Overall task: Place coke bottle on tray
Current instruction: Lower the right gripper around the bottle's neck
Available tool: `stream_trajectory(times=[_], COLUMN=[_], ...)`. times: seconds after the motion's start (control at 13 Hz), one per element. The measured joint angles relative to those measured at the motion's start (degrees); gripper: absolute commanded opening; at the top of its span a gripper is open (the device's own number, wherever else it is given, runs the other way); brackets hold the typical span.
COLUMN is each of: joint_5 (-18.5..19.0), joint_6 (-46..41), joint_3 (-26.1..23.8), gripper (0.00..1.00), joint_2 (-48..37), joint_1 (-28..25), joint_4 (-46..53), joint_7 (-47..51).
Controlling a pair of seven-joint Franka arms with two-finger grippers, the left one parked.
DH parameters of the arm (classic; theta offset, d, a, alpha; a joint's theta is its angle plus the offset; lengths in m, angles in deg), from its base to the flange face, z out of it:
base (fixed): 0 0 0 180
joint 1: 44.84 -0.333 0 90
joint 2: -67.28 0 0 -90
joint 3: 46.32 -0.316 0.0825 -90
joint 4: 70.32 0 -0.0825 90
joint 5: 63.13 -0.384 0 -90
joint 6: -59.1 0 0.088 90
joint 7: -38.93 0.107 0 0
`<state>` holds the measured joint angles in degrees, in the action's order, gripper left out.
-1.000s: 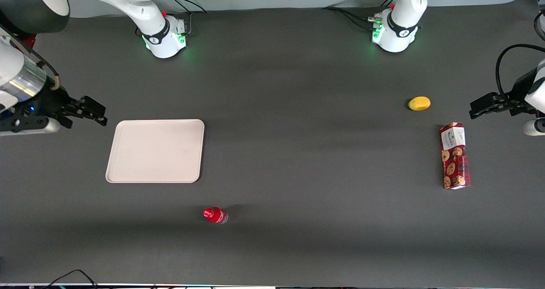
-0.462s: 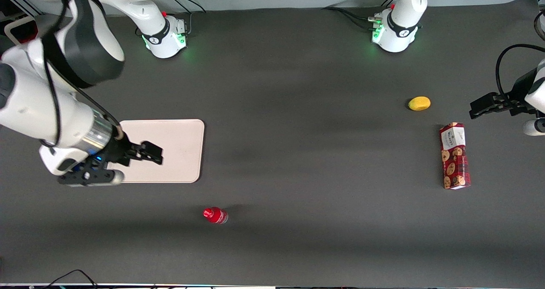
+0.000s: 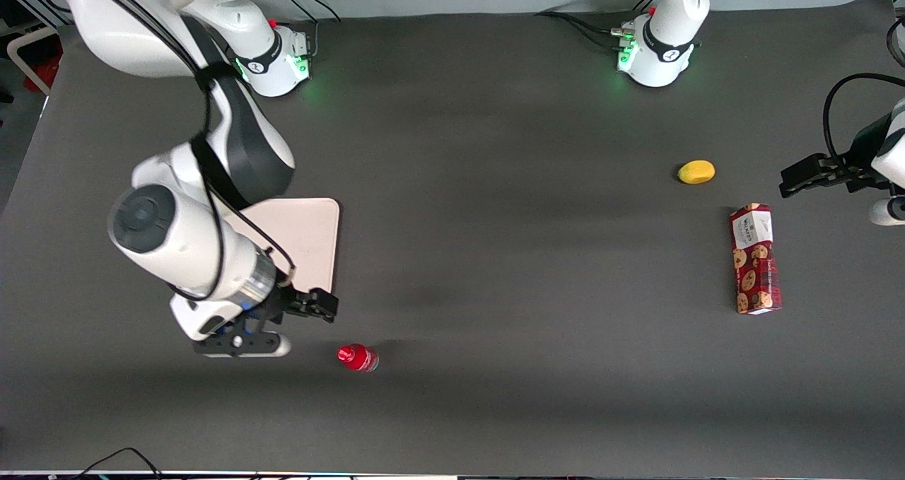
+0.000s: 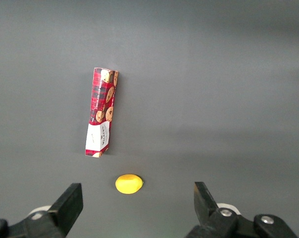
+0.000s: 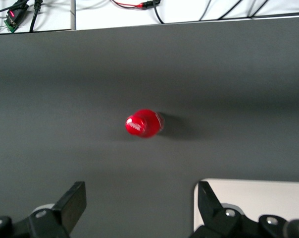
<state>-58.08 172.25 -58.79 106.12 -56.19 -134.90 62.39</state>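
The coke bottle (image 3: 358, 358) is a small red bottle with a red cap, standing upright on the dark table, nearer the front camera than the tray. It also shows in the right wrist view (image 5: 144, 123). The tray (image 3: 304, 236) is large, flat and pale beige, partly covered by the arm; one corner shows in the right wrist view (image 5: 253, 196). My right gripper (image 3: 318, 305) hangs above the table between the tray's near corner and the bottle, a short way from the bottle. It is open and empty, with its fingers (image 5: 74, 201) wide apart.
A yellow lemon-like fruit (image 3: 696, 172) and a red cookie box (image 3: 755, 259) lie toward the parked arm's end of the table; both show in the left wrist view, fruit (image 4: 128, 183) and box (image 4: 101, 111). Cables run along the table's near edge (image 5: 139, 4).
My right arm has swung from the table's end over the tray and come down toward the bottle. The bottle and tray have not moved.
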Motion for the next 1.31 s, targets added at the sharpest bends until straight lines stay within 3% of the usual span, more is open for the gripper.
stream_trajectory(times=[0.38,0.77,1.31], joint_5=[3.2,3.6,4.3], joint_6=[6.3,10.5,11.2], joint_3=[0.1,0.1,0.3], gripper=[1.00,0.99,0.69], joint_2=[8.7,12.5,13.0], joint_1=[-0.6,-1.3,-1.8], joint_4=[3.3,4.2,4.5], joint_7=[0.0,0.0,-0.6])
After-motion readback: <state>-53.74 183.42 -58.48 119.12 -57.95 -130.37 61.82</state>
